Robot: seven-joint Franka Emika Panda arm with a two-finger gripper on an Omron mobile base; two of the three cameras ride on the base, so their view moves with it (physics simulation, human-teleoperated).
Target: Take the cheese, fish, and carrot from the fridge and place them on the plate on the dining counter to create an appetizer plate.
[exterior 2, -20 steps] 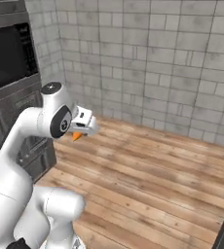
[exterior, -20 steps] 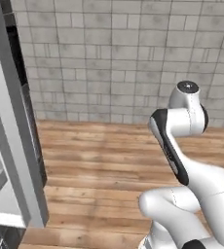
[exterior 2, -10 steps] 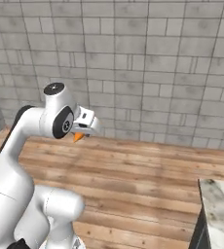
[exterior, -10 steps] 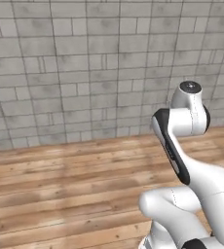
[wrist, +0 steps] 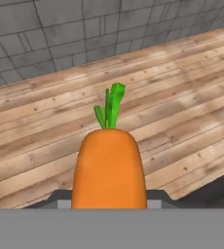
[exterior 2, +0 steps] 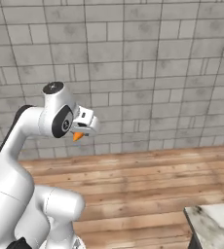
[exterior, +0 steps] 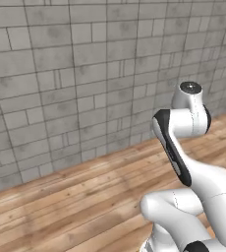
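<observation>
The carrot, stubby and orange with a small green top, stands between the jaws in the hand view, top pointing away from the hand. My gripper is shut on the carrot, whose orange tip pokes out below the hand in the right base view. The hand is held high over a wooden floor, in front of a grey tiled wall. In the left base view the arm rises folded at the right.
A corner of a white-and-grey marble counter top shows at the lower right of the right base view. The wooden floor stretches to the grey tiled wall. A dark edge cuts the hand view's lower right.
The base has turned, so the whole scene shifted: the white door and the dark cabinet slid out on the left, and the marble corner came in. The carrot stays gripped.
</observation>
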